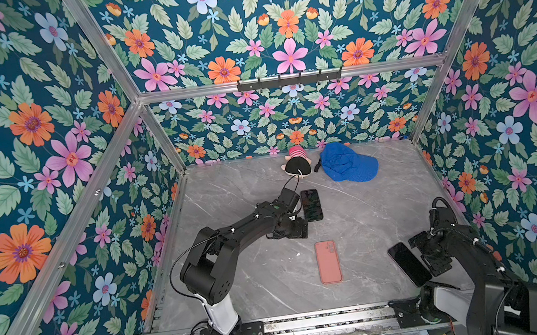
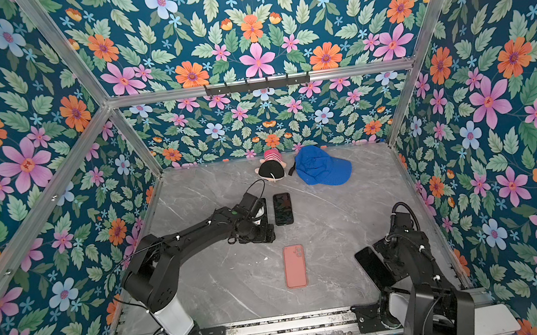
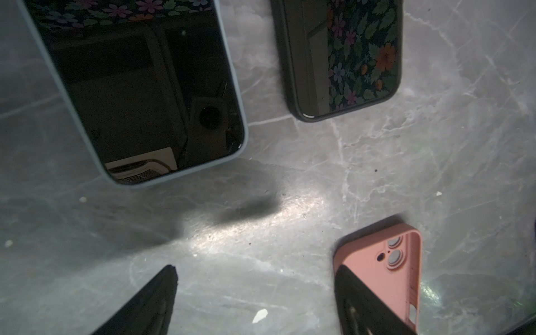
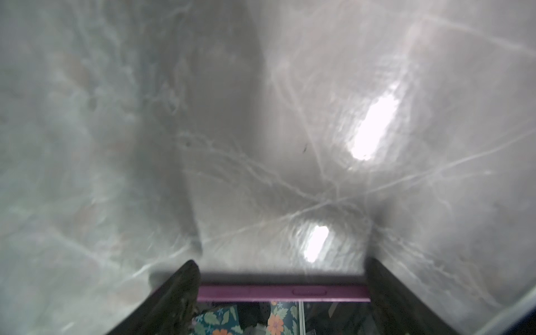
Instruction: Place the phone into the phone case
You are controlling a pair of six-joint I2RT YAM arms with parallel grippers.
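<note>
The pink phone case [image 1: 328,262] [image 2: 295,266] lies open side up in the middle of the grey marble table [image 1: 364,212]. My right gripper [image 1: 425,258] [image 4: 281,264] is open around a dark phone [image 1: 409,264] [image 2: 373,267] with a purple edge [image 4: 284,293], lying flat on the table to the right of the case. My left gripper [image 1: 298,229] [image 3: 256,268] hangs open and empty behind the case, whose camera end [image 3: 385,261] shows beside one finger [image 3: 362,304].
A second black phone [image 1: 311,205] [image 3: 342,58] lies face up just right of my left gripper. A phone in a light blue case [image 3: 139,87] lies beside it. A blue cap [image 1: 347,161] and a plush toy [image 1: 298,166] sit at the back wall.
</note>
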